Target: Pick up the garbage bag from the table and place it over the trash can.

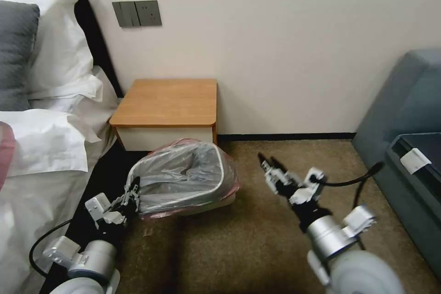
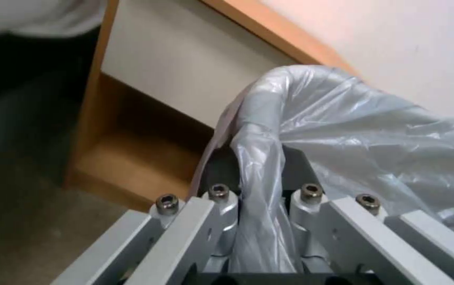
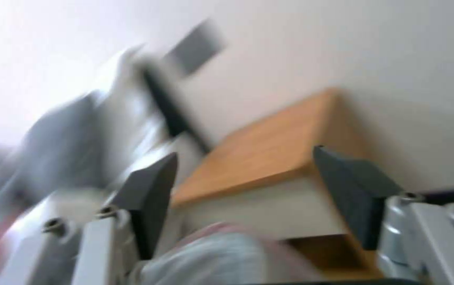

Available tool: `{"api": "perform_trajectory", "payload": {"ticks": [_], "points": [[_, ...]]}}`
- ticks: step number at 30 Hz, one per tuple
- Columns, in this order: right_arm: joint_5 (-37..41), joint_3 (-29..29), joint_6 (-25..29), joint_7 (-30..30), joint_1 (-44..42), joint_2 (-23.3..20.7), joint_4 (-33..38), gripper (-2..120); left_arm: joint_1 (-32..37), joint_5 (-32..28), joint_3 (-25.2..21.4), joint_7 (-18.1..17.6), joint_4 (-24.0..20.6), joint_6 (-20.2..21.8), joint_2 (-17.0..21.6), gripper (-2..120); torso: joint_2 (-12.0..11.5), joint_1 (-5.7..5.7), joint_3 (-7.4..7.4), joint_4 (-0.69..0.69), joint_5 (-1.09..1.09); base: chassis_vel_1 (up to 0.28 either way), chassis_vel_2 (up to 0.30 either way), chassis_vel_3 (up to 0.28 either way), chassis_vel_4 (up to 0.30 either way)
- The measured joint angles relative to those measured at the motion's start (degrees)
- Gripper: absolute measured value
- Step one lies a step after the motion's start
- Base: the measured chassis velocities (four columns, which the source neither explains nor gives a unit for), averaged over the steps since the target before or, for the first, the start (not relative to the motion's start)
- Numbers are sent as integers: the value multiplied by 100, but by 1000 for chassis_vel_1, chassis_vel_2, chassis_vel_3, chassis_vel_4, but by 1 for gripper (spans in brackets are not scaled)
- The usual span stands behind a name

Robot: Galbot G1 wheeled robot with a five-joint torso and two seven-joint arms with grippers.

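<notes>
On the floor by the tabletop [image 1: 167,101], the garbage bag [image 1: 183,174] already covers the trash can [image 1: 216,200] — left gripper [image 1: 131,195] pinches its edge, right gripper [image 1: 271,165] hangs wide apart. Next: close the right gripper while the left keeps its pinch.

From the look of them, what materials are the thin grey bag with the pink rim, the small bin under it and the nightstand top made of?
The thin translucent grey garbage bag: soft plastic film, glossy, creased and crinkled; the left gripper is pinching it. The small cream-white trash can: likely smooth moulded plastic, mostly covered. The light-brown table top: wood or wood-look laminate, matt, with faint grain; which one cannot be told.
</notes>
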Motion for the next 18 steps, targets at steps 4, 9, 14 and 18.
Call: {"api": "perform_trajectory", "payload": {"ticks": [4, 9, 14, 18], "points": [[-348, -764, -815, -990, 1517, -1016, 20, 64, 9, 1120, 314, -1, 66, -246, 56, 8, 0, 0, 1, 3, -2, 0, 0, 0, 0], [-1798, -2851, -1439, -2448, 3697, -1306, -597, 44, 104, 1966, 581, 76, 67, -457, 10, 8, 0, 1, 1, 2, -1, 0, 0, 0, 0], [-2408, -4011, -1611, -3099, 4930, -1017, -1177, 28, 150, 2386, 644, 185, 76, -612, -25, 8, 0, 0, 1, 4, -3, 0, 0, 0, 0], [-3005, -4804, -1717, -3604, 5708, -601, -2045, 11, 168, 2528, 610, 262, 84, -681, -69, 8, 0, 1, 1, 2, -2, 0, 0, 0, 0]]}}
